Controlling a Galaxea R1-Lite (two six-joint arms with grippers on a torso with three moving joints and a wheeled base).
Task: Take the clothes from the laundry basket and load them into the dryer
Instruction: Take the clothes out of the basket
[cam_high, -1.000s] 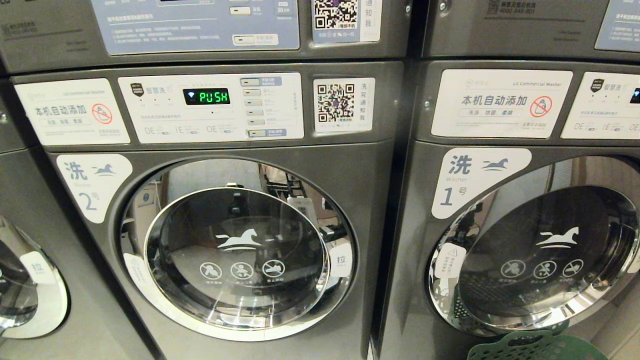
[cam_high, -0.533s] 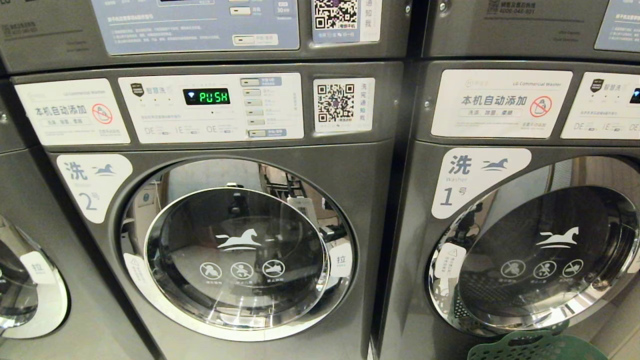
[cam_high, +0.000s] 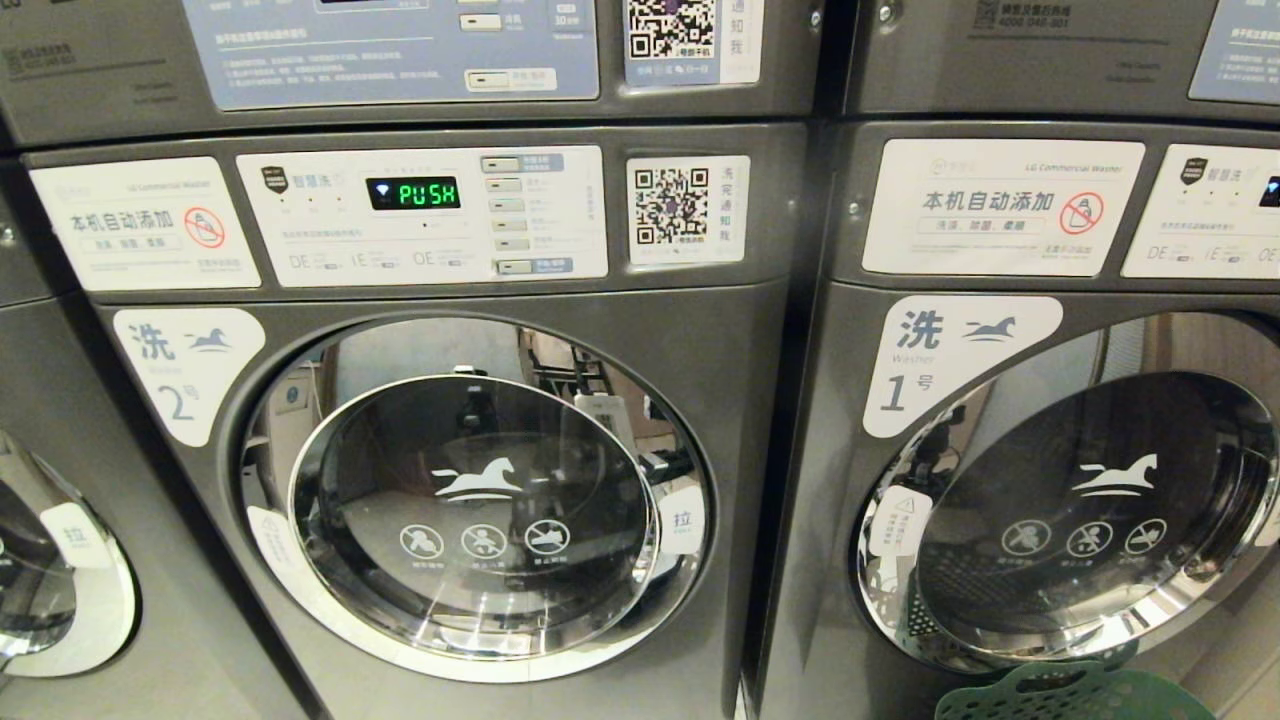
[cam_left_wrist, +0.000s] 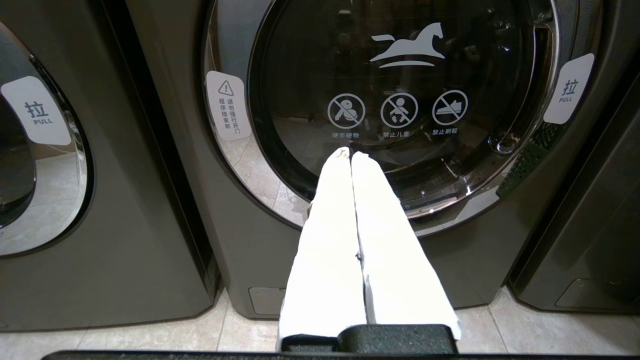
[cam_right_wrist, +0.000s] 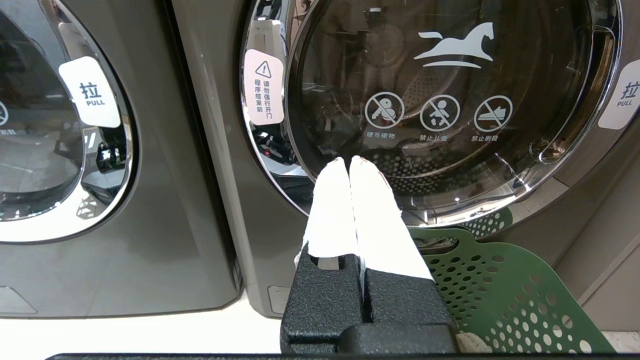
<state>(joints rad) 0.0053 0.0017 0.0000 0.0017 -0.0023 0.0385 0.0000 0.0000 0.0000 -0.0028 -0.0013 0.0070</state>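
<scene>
Laundry basket (cam_right_wrist: 500, 295) below "PULL" door (cam_right_wrist: 450, 100)

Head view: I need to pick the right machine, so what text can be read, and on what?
"PUSH": green display of the middle machine.
"洗 2号": badge beside its door.
"洗 1号": badge on the right machine.
"本机自动添加": white stickers on both panels.
"LG Commercial Washer": the same stickers.
"拉": door tab.
"PULL": same tab, left wrist view.
Button captions: too small to read.

A laundromat: numbered commercial washers (cam_high: 470, 420) with QR payment stickers (cam_high: 672, 205).
</scene>
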